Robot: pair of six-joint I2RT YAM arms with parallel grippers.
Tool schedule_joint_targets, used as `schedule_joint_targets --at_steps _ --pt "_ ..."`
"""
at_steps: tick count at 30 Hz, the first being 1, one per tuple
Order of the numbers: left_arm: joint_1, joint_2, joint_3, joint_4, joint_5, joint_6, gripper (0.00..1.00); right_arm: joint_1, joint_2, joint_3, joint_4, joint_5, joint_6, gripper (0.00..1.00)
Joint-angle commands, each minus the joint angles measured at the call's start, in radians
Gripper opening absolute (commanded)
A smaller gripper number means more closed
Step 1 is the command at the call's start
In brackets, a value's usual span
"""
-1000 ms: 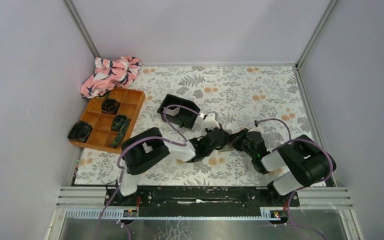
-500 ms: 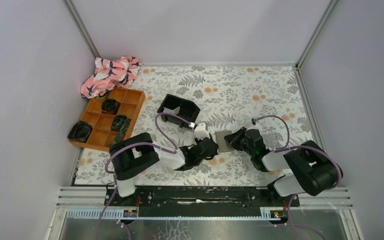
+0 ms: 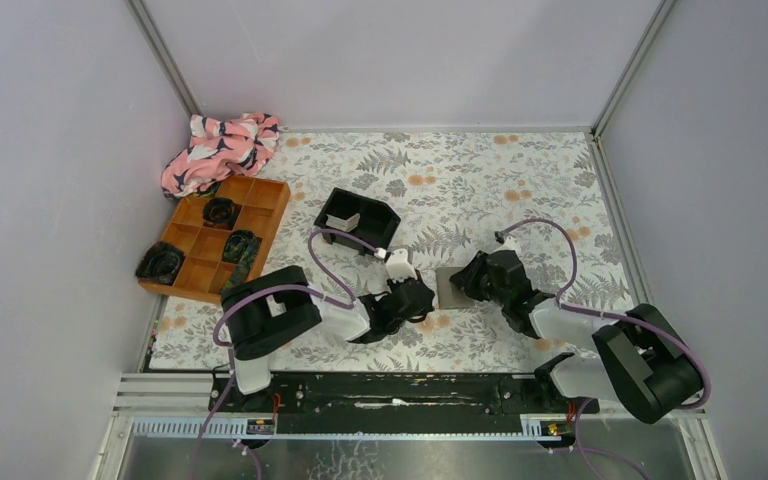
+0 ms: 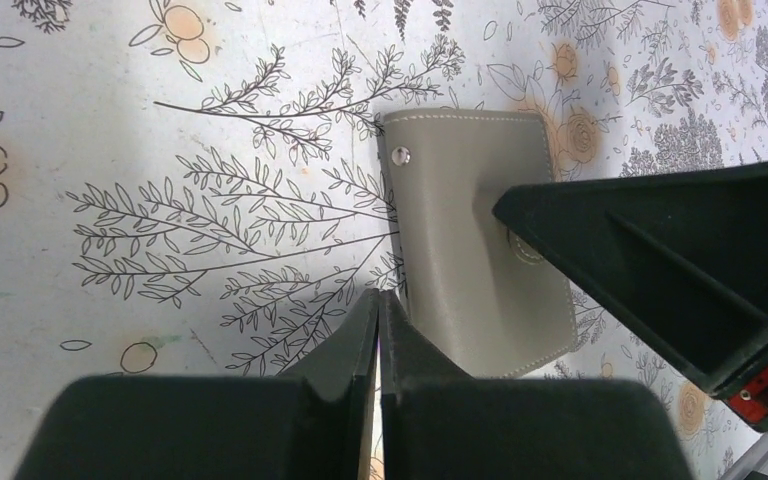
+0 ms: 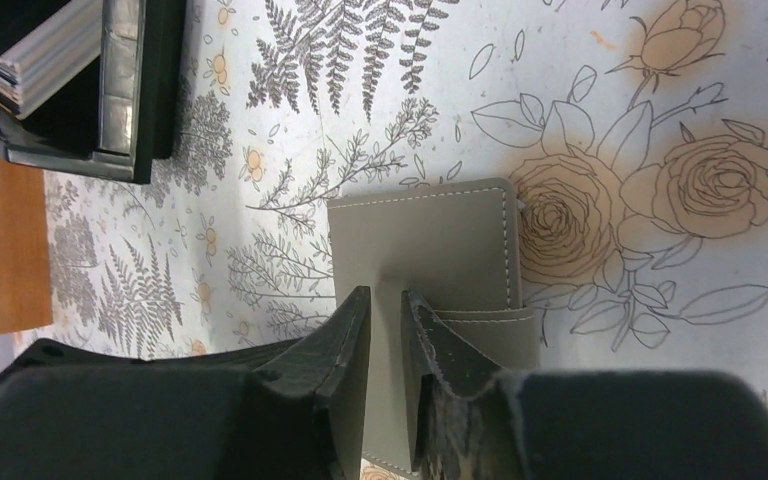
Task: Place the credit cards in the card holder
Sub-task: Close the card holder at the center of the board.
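Observation:
The card holder [image 3: 450,287] is a closed grey-taupe wallet lying flat on the floral table, snap strap across it. My left gripper [image 3: 418,296] is just to its left, jaws shut and empty; in the left wrist view the left gripper [image 4: 378,300] has its tips beside the card holder's [image 4: 470,250] near-left edge. My right gripper [image 3: 472,282] hangs over the holder's right side; in the right wrist view the right gripper [image 5: 385,297] is open a narrow gap above the card holder [image 5: 420,250], gripping nothing. The credit cards [image 5: 45,55] stand stacked in the black tray [image 3: 358,218].
An orange compartment tray [image 3: 218,240] with dark items sits at the left, a pink patterned cloth [image 3: 222,148] behind it. The black tray [image 5: 150,90] is left of and behind the holder. Grey walls close in the table on three sides.
Both grippers were bunched together over the holder a second ago. They have drawn apart, the left gripper moving left, leaving the holder flat on the table. The right jaws have parted slightly.

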Motion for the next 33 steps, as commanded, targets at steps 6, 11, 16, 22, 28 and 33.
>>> schedule_joint_targets --at_steps 6,11,16,22,28,33 --pt "-0.009 -0.009 -0.023 0.015 -0.052 0.007 0.04 0.011 -0.114 0.041 -0.178 0.014 -0.102 0.25" --pt "-0.012 -0.027 -0.025 0.015 -0.07 0.017 0.04 0.012 -0.143 0.051 -0.189 0.02 -0.118 0.25" --pt "-0.014 -0.043 -0.025 0.015 -0.087 0.03 0.04 0.011 -0.181 0.055 -0.203 0.03 -0.13 0.25" --pt "-0.017 -0.048 -0.015 0.017 -0.097 0.043 0.04 0.011 -0.225 0.062 -0.231 0.046 -0.145 0.25" --pt "-0.021 -0.052 -0.012 0.015 -0.103 0.05 0.04 0.011 -0.244 0.056 -0.234 0.055 -0.146 0.23" --pt "-0.024 -0.063 -0.011 0.019 -0.116 0.07 0.04 0.012 -0.297 0.043 -0.276 0.093 -0.154 0.21"
